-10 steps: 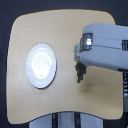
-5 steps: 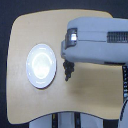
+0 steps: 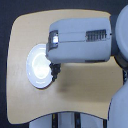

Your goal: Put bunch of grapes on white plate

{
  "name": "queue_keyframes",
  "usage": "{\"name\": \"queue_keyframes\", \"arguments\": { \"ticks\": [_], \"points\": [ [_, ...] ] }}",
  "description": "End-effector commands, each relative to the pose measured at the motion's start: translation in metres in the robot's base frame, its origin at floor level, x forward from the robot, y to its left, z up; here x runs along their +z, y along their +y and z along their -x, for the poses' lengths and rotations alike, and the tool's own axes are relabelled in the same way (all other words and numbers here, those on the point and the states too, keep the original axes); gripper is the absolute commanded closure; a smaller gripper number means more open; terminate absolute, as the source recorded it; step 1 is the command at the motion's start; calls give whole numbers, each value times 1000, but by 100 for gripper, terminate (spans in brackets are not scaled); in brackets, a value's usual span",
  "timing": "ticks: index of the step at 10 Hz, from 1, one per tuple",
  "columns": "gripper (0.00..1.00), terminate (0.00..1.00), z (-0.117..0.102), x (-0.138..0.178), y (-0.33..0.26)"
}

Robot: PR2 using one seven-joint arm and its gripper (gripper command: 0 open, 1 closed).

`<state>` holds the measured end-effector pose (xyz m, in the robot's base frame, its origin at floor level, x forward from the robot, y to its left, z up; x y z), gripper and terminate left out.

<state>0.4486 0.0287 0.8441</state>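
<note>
Looking down on the scene from above, a wooden table (image 3: 75,95) with rounded corners fills most of the exterior view, its pale tan top sitting against a dark floor. On the exterior view's left half of that top lies the white plate (image 3: 36,67), round and glossy, with a bright glare in its middle and a slightly raised rim. A bulky grey robot arm (image 3: 82,40) reaches in from the exterior view's right and covers the upper middle of the table; its boxy forearm hides the plate's upper right edge. Below the forearm's left end the gripper (image 3: 54,70) points down, dark and small, right at the plate's right rim. A dark shape sits at its tip, overlapping the rim, and that is likely the bunch of grapes (image 3: 53,75), though the picture is too blurred to tell fruit from fingers. Whether the fingers are apart or pressed together on the bunch I cannot tell, nor whether the dark shape touches the plate or hangs just above it. A rounded grey part of the robot's body (image 3: 120,107) shows at the exterior view's lower right corner.
</note>
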Motion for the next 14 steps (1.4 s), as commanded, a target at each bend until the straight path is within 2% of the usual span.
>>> {"name": "queue_keyframes", "arguments": {
  "ticks": [1,5,8,12,14],
  "points": [
    [100,0,-3,-49,51],
    [100,0,12,-103,71],
    [100,0,3,-128,89],
    [100,0,-17,-121,94],
    [100,0,-18,-117,87]
  ]
}}
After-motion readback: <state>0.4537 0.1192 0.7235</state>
